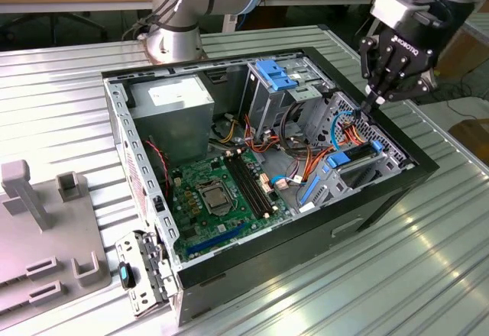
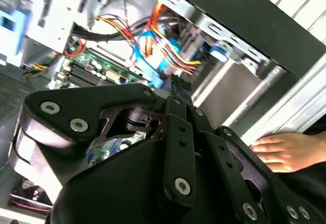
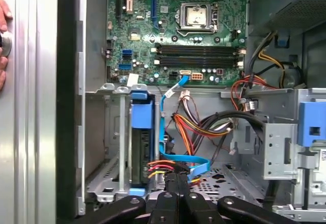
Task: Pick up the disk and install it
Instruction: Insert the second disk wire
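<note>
The disk (image 1: 353, 158), a grey drive in a bright blue carrier, sits on edge in the drive bay at the front end of the open computer case (image 1: 382, 191). The first wrist view shows the disk (image 3: 141, 142) in the bay's metal rails, with red, yellow and blue cables running to its end. My gripper (image 1: 374, 104) hangs just above the case's rim at the exterior view's right, a little beyond the disk. Its fingertips are pressed together with nothing between them. In both wrist views the gripper (image 3: 176, 179) (image 2: 177, 83) points at the cables beside the disk.
Inside the case lie a green motherboard (image 1: 221, 191), a silver power supply (image 1: 172, 103) and a blue-tabbed drive cage (image 1: 279, 76). A person's hand (image 2: 279, 151) rests on the ribbed metal table beside the case. A grey fixture (image 1: 38, 221) stands at the exterior view's left.
</note>
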Robot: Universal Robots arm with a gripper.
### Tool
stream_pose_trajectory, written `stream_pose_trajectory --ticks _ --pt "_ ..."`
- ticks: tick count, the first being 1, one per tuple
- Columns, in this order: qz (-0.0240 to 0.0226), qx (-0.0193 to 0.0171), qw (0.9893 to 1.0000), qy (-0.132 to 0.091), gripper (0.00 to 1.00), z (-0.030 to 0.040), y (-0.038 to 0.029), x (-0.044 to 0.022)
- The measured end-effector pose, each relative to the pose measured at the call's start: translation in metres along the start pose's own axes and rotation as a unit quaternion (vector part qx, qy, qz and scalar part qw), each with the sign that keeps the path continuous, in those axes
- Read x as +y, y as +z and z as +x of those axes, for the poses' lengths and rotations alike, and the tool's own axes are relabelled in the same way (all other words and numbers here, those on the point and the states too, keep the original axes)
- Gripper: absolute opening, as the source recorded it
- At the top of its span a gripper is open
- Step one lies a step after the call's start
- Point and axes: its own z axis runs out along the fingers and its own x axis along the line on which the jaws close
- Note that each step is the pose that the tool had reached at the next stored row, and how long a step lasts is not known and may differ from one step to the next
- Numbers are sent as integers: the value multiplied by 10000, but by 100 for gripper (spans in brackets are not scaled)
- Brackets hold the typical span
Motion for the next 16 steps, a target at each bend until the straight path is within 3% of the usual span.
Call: stream_pose_trajectory --ticks 3,9,11,12,13,15,16 --pt "-1 37 10000 -1 11 -107 -3 -2" --pt "-1 53 10000 -2 18 -118 28 -2" --pt "-2 84 10000 -3 19 -119 47 -1" --pt "-4 186 9998 -6 25 -119 52 -1" --pt "-6 310 9995 -9 25 -121 53 -1" --pt "-11 509 9987 -15 25 -143 52 -1" --pt "-14 654 9979 -20 25 -209 53 -3"
